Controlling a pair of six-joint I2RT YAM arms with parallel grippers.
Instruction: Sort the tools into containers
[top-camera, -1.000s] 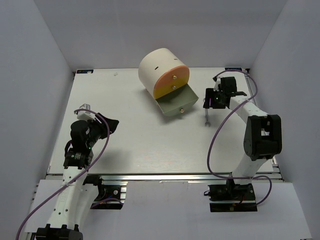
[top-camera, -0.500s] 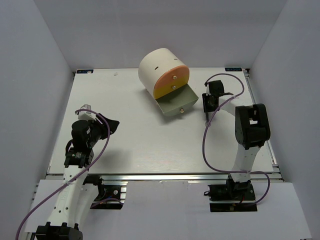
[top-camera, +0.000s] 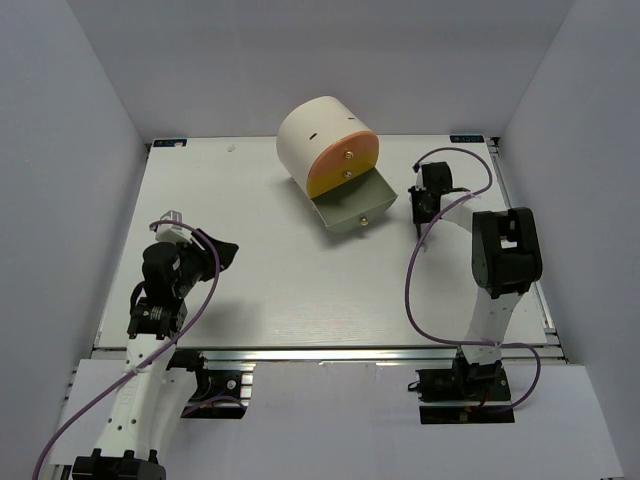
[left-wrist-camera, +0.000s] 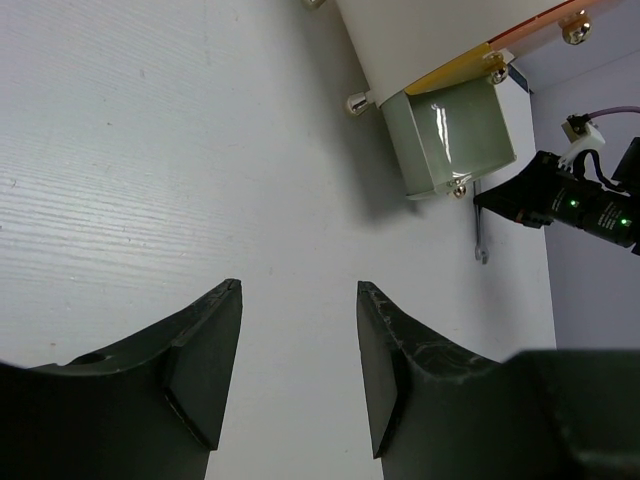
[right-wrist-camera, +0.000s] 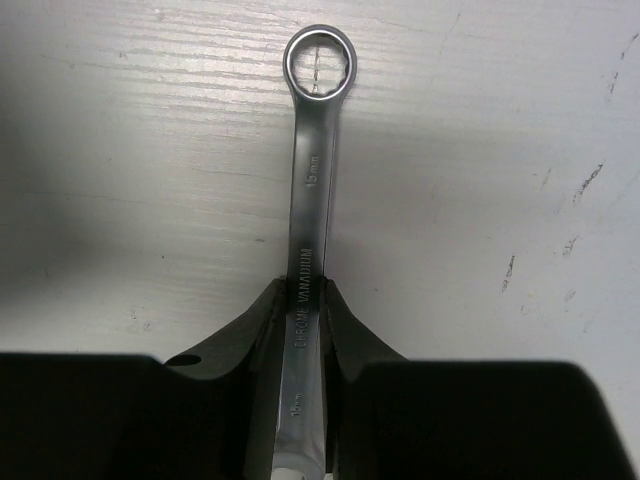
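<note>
A: Where's the spanner (right-wrist-camera: 308, 250)?
B: Flat on the table (right-wrist-camera: 480, 150), shaft between the fingers of the right gripper (right-wrist-camera: 303, 292), ring end past them.
A: Around it?
B: The lowest drawer (top-camera: 350, 218) just left (top view), cabinet (top-camera: 315, 135) behind that; left gripper (left-wrist-camera: 298, 292) far left, nearer the bases.

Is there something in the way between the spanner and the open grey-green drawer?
Nothing visible does. Only bare table lies between the spanner, flanked by the right gripper, and the drawer to its left.

top looks down, left wrist shares its cabinet (top-camera: 316, 132), right wrist hugs table (right-wrist-camera: 500, 150)
</note>
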